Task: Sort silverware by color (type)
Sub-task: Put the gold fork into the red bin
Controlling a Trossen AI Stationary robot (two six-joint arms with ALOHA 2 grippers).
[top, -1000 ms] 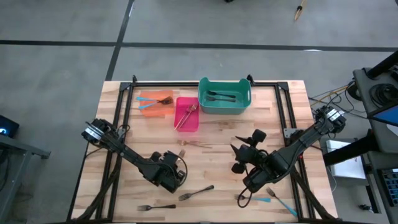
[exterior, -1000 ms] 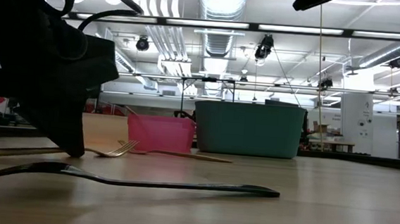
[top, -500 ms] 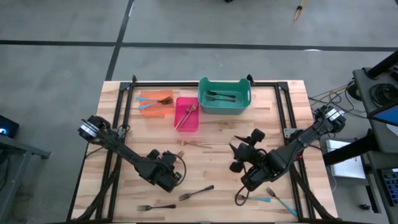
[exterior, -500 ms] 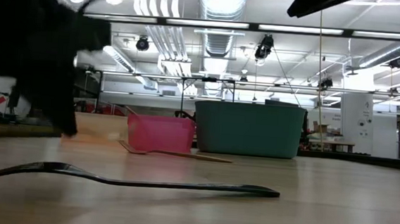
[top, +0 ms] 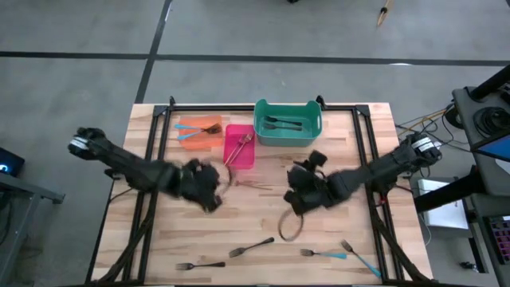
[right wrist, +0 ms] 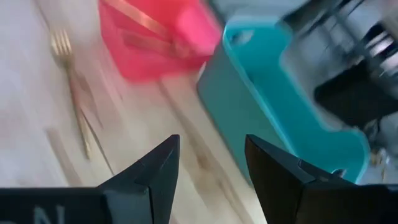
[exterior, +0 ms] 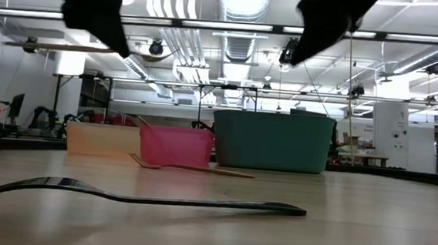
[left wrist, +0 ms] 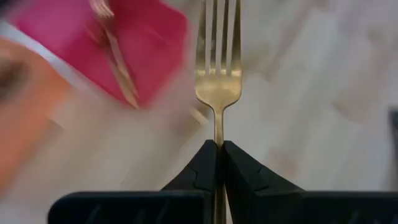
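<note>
Wooden desk (top: 263,219) below, the left claw (left wrist: 216,148), clamped on a gold fork (left wrist: 217,74), should release squarely over the red bin (top: 240,147); the right claw (right wrist: 208,155) hangs apart.

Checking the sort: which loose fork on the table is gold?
The gold fork lying just below the pink bin; the others near the front edge are dark or blue-handled.

Left gripper (left wrist: 217,152) pinched tight, raised mid-table; right gripper (right wrist: 208,165) hovers opposite (fingers (right wrist: 155,171) partly open).
</note>
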